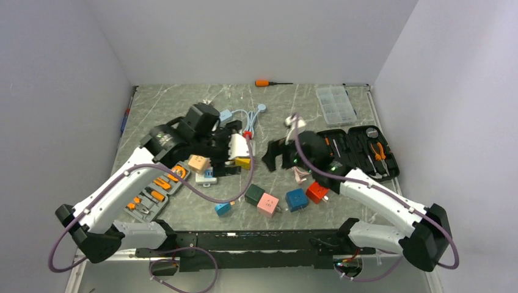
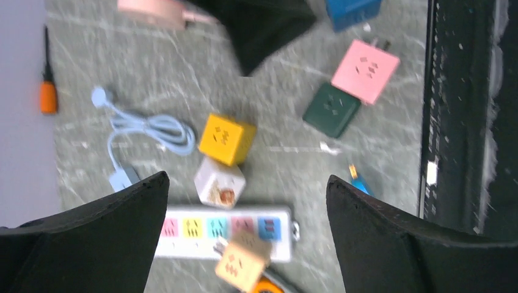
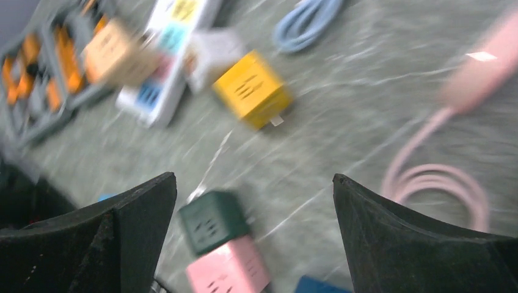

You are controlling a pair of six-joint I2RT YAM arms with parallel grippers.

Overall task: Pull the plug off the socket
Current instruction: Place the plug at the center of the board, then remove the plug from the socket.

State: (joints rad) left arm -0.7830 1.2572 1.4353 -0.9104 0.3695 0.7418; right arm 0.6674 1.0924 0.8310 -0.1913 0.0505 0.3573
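The socket [image 2: 201, 229] is a long white strip with pastel outlets; in the top view only its end [image 1: 205, 178] shows from under my left arm. A beige cube plug [image 2: 243, 264] lies tilted across the socket's near edge, blurred, with what look like its prongs showing at its side. The same plug [image 1: 198, 162] is also visible from above. My left gripper [image 2: 247, 180] hangs open above the socket, holding nothing. A white cube [image 2: 218, 181] and a yellow cube [image 2: 227, 139] lie just beyond the socket. My right gripper [image 3: 255, 177] is open over green [image 3: 211, 221] and pink [image 3: 227, 271] cubes.
A grey tray of orange tools [image 1: 153, 192] lies left, with an open black tool case [image 1: 360, 152] on the right. At the back are a clear box [image 1: 336, 104] and an orange screwdriver [image 1: 269, 83]. Blue [image 1: 296, 199] and red [image 1: 316, 192] cubes sit near front. A pink cable [image 3: 434, 183] coils right.
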